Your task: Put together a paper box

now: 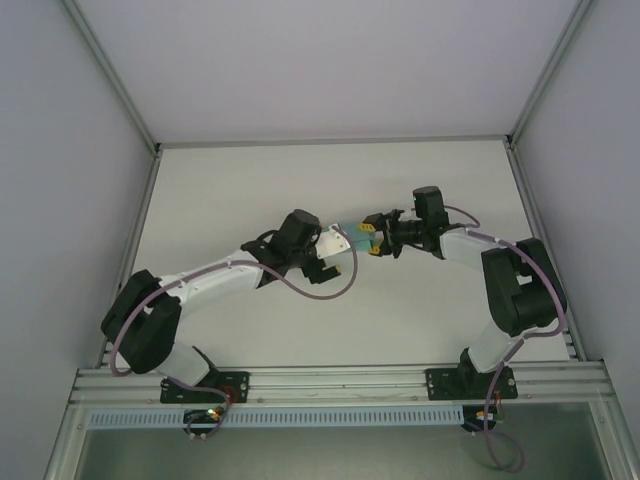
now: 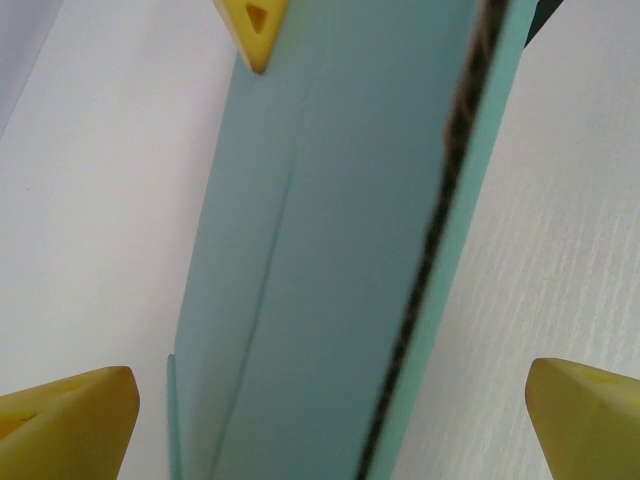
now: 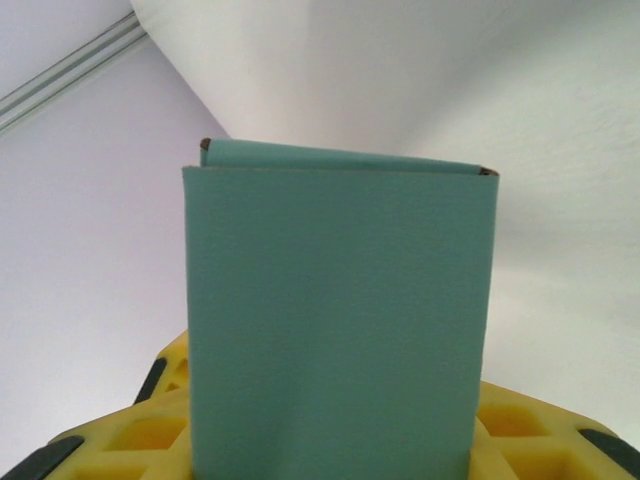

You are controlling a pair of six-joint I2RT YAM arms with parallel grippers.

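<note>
From above: over the middle of the table [image 1: 420,200], well off every edge, box [image 1: 357,238] pinched in right gripper [image 1: 374,241], left arm [image 1: 220,275] reaching in from the other side.

From left wrist: left gripper [image 2: 325,430] spread wide around the box, yellow fingers [image 2: 60,425] touching neither face; one right fingertip [image 2: 255,30] against the far end.

From right wrist: box upright and flat, clamped at its base between yellow fingers [image 3: 150,430].

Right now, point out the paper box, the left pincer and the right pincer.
paper box [image 3: 340,320]: right wrist view, middle of its teal front face.
left pincer [image 2: 330,420]: left wrist view, midway between its yellow fingertips.
right pincer [image 1: 370,240]: top external view, midway between its fingertips.
</note>
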